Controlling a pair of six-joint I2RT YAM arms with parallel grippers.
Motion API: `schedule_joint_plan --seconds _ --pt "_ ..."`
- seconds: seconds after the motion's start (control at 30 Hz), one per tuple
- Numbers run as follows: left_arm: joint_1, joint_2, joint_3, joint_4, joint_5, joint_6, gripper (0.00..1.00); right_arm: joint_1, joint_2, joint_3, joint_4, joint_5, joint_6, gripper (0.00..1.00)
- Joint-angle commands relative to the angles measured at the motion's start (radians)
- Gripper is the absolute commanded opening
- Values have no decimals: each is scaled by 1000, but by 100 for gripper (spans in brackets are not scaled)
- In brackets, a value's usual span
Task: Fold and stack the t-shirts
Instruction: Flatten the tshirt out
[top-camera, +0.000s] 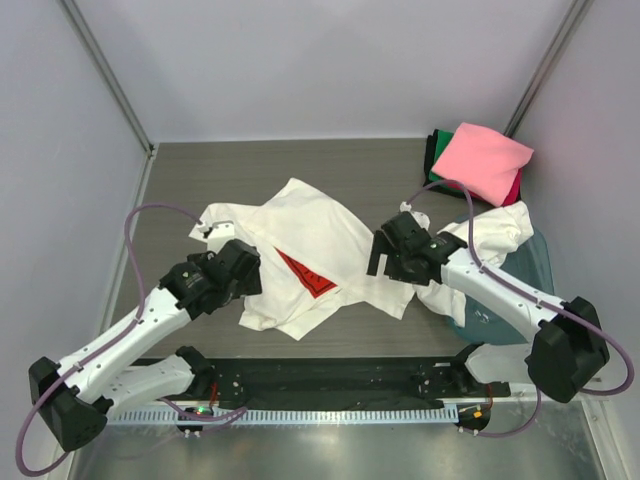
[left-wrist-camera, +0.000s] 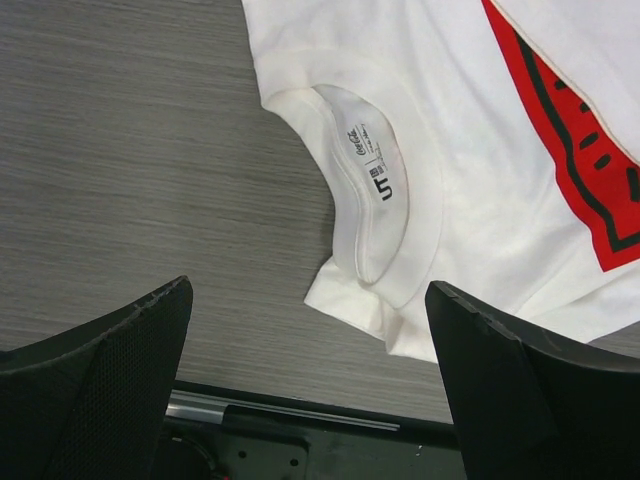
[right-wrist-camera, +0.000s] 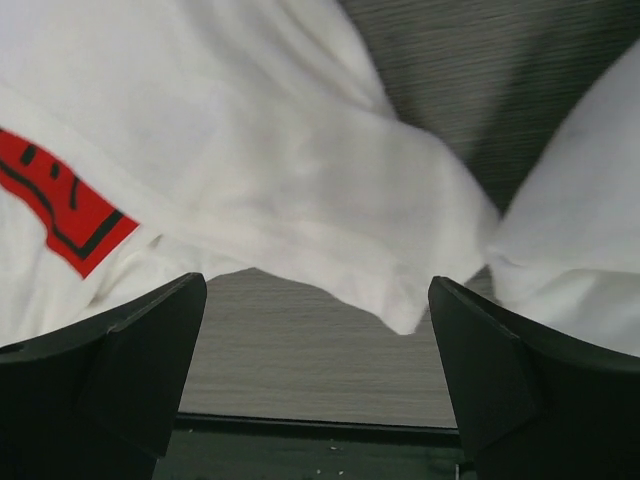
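Note:
A cream-white t-shirt with a red chest mark (top-camera: 305, 245) lies crumpled in the middle of the table. Its collar with a label (left-wrist-camera: 375, 190) and the red mark (left-wrist-camera: 570, 150) show in the left wrist view. My left gripper (top-camera: 240, 275) is open and empty, hovering over the shirt's near-left edge by the collar. My right gripper (top-camera: 385, 255) is open and empty over the shirt's right edge (right-wrist-camera: 330, 230). A second white t-shirt (top-camera: 490, 240) drapes over the teal tub. A folded stack with a pink shirt (top-camera: 483, 160) on top, green, black and red beneath, sits at the back right.
The teal plastic tub (top-camera: 540, 265) stands at the right under the second white shirt. A black rail (top-camera: 330, 380) runs along the near table edge. Grey walls enclose the table on the left, back and right.

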Motion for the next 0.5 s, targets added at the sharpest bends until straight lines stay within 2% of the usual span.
schedule_joint_plan --seconds 0.0,0.13,0.27,0.47 --pt "2 -36 -12 47 24 -62 100 -4 -13 65 -123 277 -20 100" --pt "4 -62 -15 32 30 -81 100 -11 -33 55 -204 391 12 100" --pt "2 -110 6 -3 35 -91 100 -112 -107 13 -206 429 -31 100" --pt "2 -150 -7 0 26 -91 100 -140 -23 41 -175 310 -131 100"
